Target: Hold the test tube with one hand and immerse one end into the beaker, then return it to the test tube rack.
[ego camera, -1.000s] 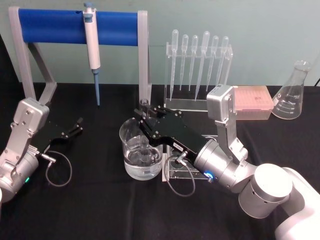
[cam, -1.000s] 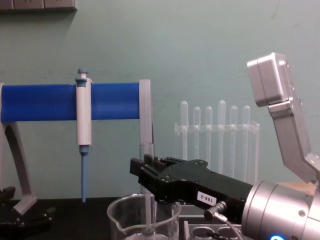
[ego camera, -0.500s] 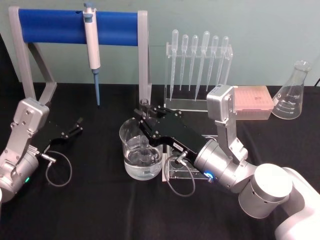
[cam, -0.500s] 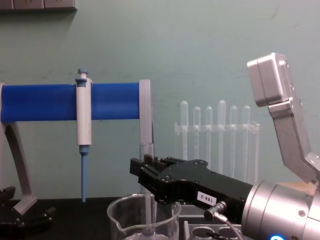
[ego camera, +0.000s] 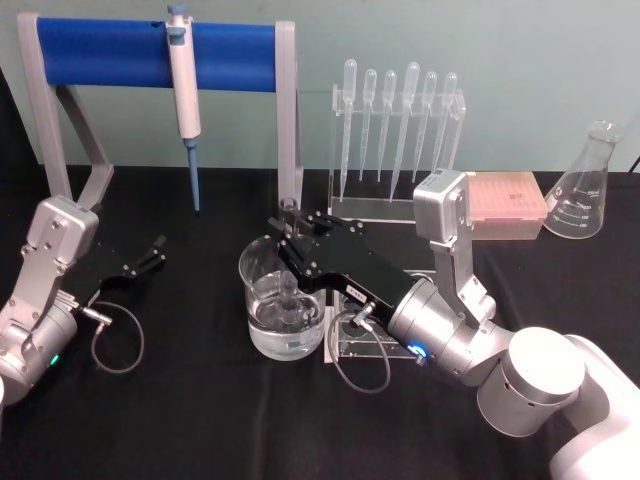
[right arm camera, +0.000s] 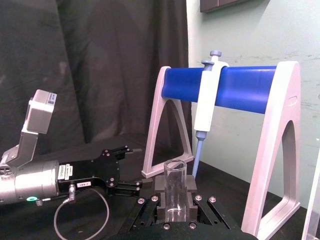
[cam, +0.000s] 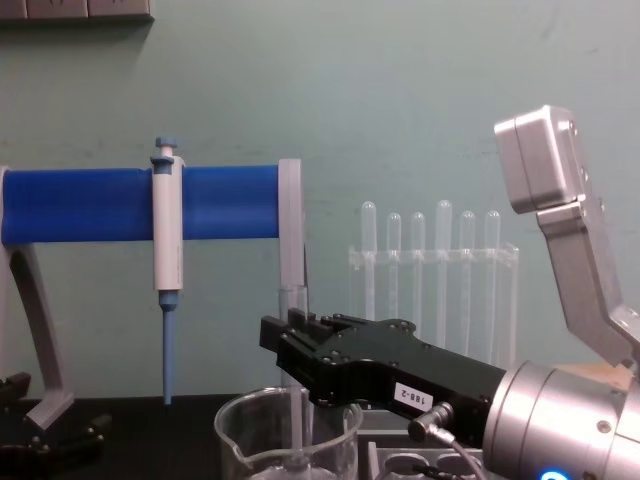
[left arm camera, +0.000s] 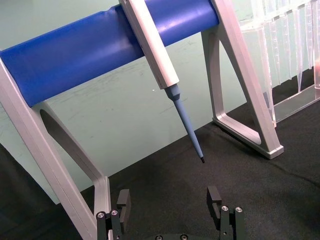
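Test tube: the test tube [ego camera: 290, 285] stands upright at the centre of the table. Its open rim is above the fingers and its round end is down inside the beaker [ego camera: 258, 312].
Depth: from the head view, you appear to have the lower end at or under the water surface. The chest view shows it low in the glass.
Right hand: your right gripper [ego camera: 288, 222] reaches in from the right over the beaker's far rim, its fingers pinching the tube near the top.
Step in hand: I judge this to be the immersion itself, with the return to the rack not yet done.
Rack: the test tube rack [ego camera: 340, 350] sits just beside the beaker on its right, partly under your right arm.
Next move: it calls for a straight lift until the round end clears the rim. Then shift a short way right and nearer, line up over a rack hole and lower before letting go.
Watch: keep the tube vertical, because the grey post of the pipette stand [ego camera: 287, 120] is close behind it.
Left hand: your left gripper [ego camera: 157, 250] is parked at the left, fingers spread and holding nothing.
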